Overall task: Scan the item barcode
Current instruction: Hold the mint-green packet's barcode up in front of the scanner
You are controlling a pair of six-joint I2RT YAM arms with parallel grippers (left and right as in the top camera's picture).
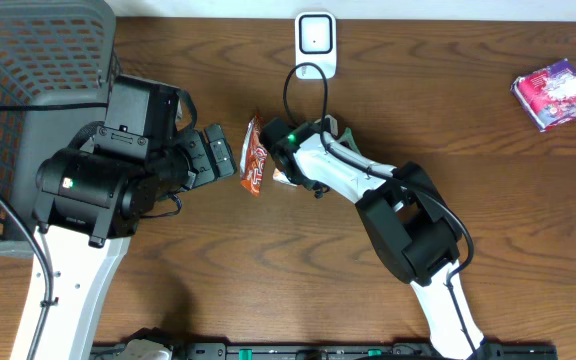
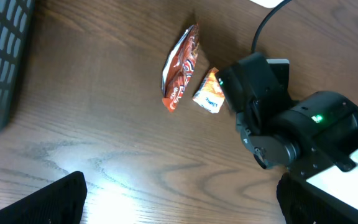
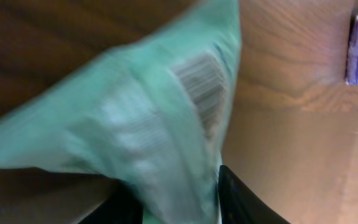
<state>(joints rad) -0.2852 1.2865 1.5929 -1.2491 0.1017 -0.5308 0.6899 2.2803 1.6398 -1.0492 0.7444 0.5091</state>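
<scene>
In the right wrist view a pale green packet (image 3: 148, 118) with a barcode (image 3: 204, 93) fills the frame, blurred. Its lower end sits between my right gripper's (image 3: 182, 202) black fingers (image 3: 241, 199), which stand slightly apart on either side. From overhead only a green corner (image 1: 340, 127) shows beside the right gripper (image 1: 324, 132), below the white scanner (image 1: 315, 40). My left gripper (image 1: 223, 155) is wide open and holds nothing. It sits left of a red-orange snack packet (image 1: 256, 155); its fingers (image 2: 48, 202) hover over bare wood.
A small orange packet (image 2: 209, 93) lies beside the red-orange one (image 2: 180, 68), against the right arm's wrist (image 2: 278, 124). A purple and pink packet (image 1: 556, 93) lies far right. A grey mesh basket (image 1: 28, 100) fills the far left corner.
</scene>
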